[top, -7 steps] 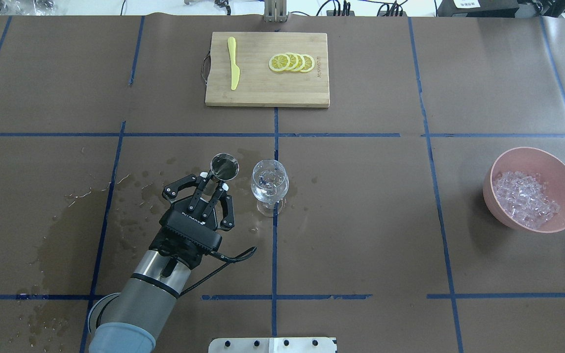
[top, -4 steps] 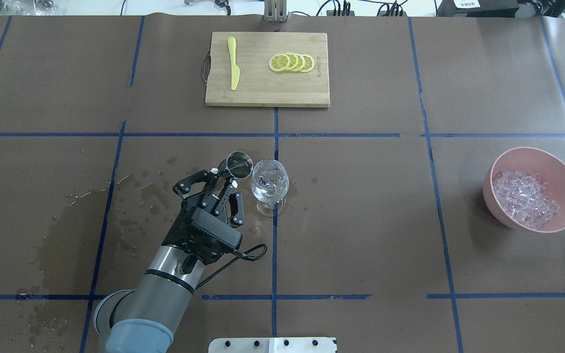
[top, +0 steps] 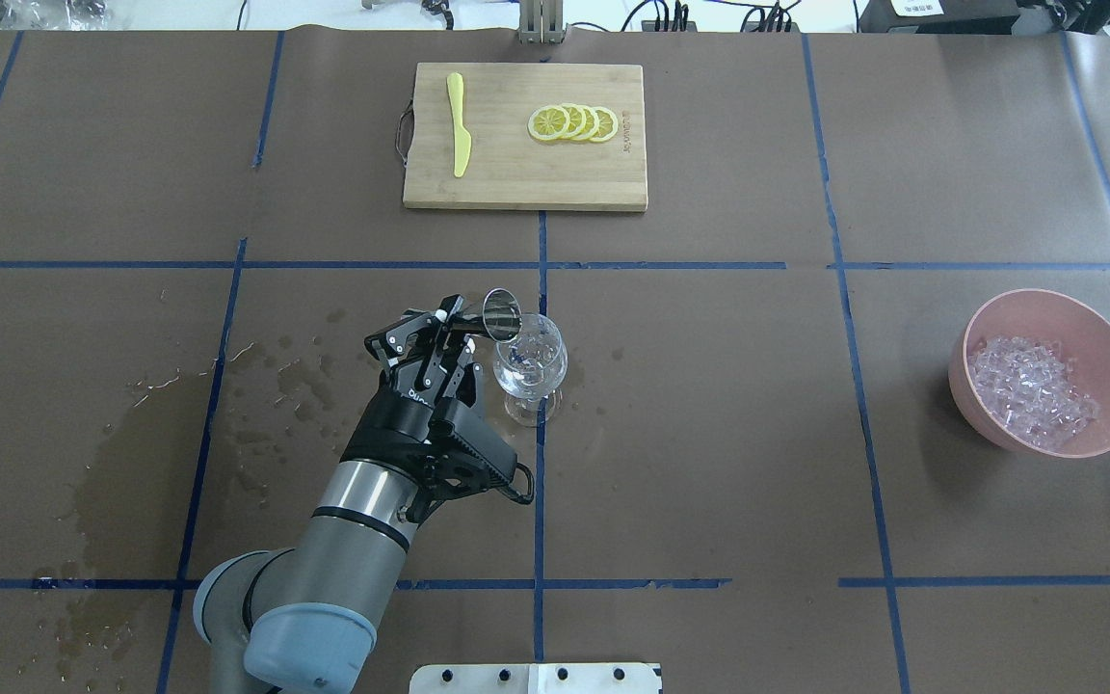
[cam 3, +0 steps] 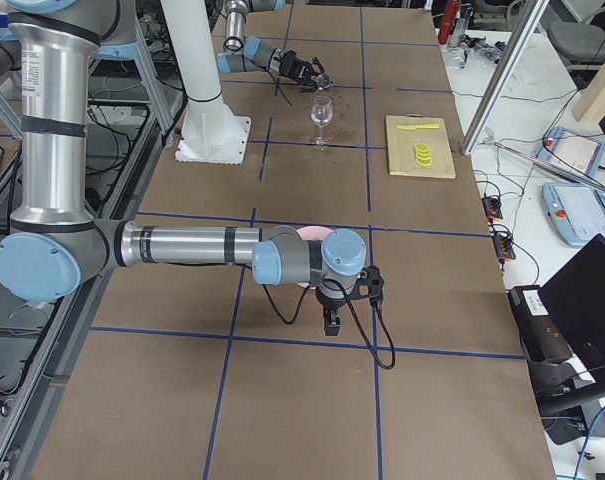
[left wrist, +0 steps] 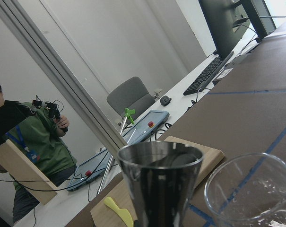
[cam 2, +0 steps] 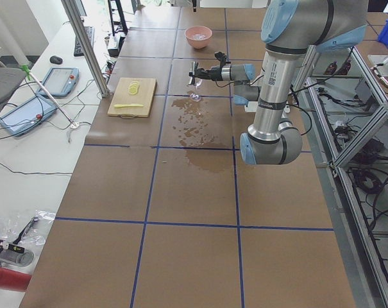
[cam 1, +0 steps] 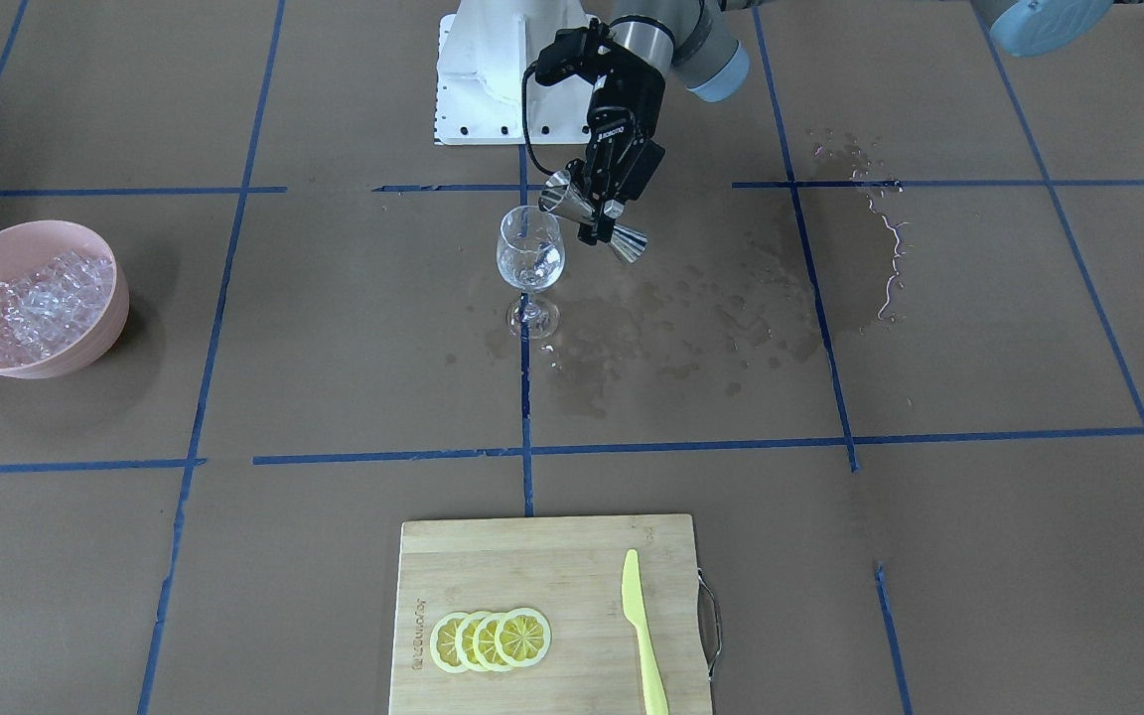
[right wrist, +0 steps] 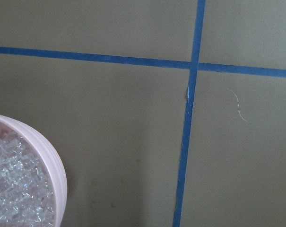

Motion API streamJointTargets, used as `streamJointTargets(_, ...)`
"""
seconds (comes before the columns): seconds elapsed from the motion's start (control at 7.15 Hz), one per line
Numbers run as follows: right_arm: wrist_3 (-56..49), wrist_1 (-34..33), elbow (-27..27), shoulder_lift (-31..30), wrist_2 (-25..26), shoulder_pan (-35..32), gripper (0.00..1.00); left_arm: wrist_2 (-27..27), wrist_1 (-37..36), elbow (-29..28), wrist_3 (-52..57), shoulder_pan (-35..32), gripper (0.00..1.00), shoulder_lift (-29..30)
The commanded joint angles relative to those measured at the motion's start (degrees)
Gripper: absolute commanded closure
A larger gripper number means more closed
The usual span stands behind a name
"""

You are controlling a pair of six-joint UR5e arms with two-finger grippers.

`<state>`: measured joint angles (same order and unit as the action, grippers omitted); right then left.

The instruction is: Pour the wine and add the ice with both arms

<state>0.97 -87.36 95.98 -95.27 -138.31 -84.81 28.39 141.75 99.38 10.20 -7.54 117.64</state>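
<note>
Overhead exterior shows the left gripper [top: 463,330] clamped on a metal measuring cup [top: 500,313], tipped over the rim of the wine glass [top: 530,368]; a little clear wine [top: 519,358] lies inside. The ice [top: 1032,390] fills the pink bowl [top: 1056,301] far right. The right gripper [cam 3: 331,320] hangs near that bowl; it is open.

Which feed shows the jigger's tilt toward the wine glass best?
Exterior front-facing: the jigger shows side-on, tipped at the wine glass rim. Overhead sees mostly its mouth, left wrist only its upper cup, and the side views show it tiny.
</note>
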Motion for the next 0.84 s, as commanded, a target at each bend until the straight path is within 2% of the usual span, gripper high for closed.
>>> streamJointTargets(0.0,0.0,0.0,-0.1,0.0,0.1,0.0,0.00,-0.1,-6.2,0.0,4.1,-0.4,1.00,1.5)
streamJointTargets(0.42,0.0,0.0,-0.1,0.0,0.1,0.0,0.00,-0.4,-6.6,1.4,16.4,-1.0,1.00,1.5)
streamJointTargets(0.7,0.0,0.0,-0.1,0.0,0.0,0.0,0.00,-0.4,-6.8,3.3,28.6,-2.0,1.00,1.5)
